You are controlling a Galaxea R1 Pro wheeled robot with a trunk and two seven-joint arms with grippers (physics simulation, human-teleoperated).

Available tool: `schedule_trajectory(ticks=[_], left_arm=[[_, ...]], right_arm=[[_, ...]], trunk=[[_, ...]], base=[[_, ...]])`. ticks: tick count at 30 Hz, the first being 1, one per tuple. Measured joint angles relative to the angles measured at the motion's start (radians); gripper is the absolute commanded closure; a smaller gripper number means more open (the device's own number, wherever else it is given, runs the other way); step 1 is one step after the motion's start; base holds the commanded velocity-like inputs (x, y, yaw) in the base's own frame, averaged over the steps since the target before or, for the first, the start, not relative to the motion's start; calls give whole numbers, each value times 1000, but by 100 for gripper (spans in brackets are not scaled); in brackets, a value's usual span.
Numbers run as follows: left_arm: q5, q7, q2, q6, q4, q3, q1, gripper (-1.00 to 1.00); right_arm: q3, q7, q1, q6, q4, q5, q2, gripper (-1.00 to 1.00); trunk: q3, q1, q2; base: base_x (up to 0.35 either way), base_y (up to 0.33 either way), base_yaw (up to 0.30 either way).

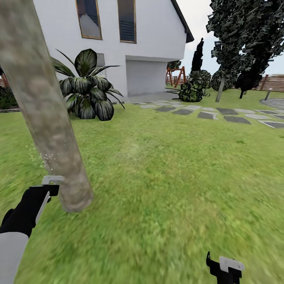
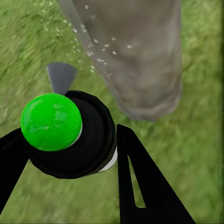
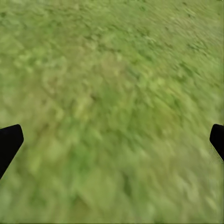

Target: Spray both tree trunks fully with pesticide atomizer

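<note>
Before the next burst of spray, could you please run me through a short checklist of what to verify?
1. Atomizer held in the left claw: ok, a black finger sits on either side of it.
2. Nozzle aimed at the trunk: ok, it points toward the trunk's lower part.
3. Pesticide reaching the bark: ok, white specks float against the trunk.
4. Trunk fully covered: cannot tell, specks show only low on it.
5. Right claw out of the way: ok, open and empty over the grass.
6. Second tree located: cannot tell.
</note>
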Motion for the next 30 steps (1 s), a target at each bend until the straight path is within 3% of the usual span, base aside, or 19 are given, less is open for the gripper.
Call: schedule_trajectory(ticks=[13,24,30], left_arm=[[1,29,2,-7,76,2,0,100],[2,29,1,-11,91,2,1,100],[3,29,2,-11,104,3,1,100]], right_arm=[[1,0,0,-1,0,-1,0,-100],[0,0,-1,-1,0,-1,0,-100],[0,0,-1,-1,0,-1,0,-100]], trunk=[[0,0,0],[0,0,0],[0,0,0]], base=[[85,-252,256],[122,-261,12],[190,-230,215]])
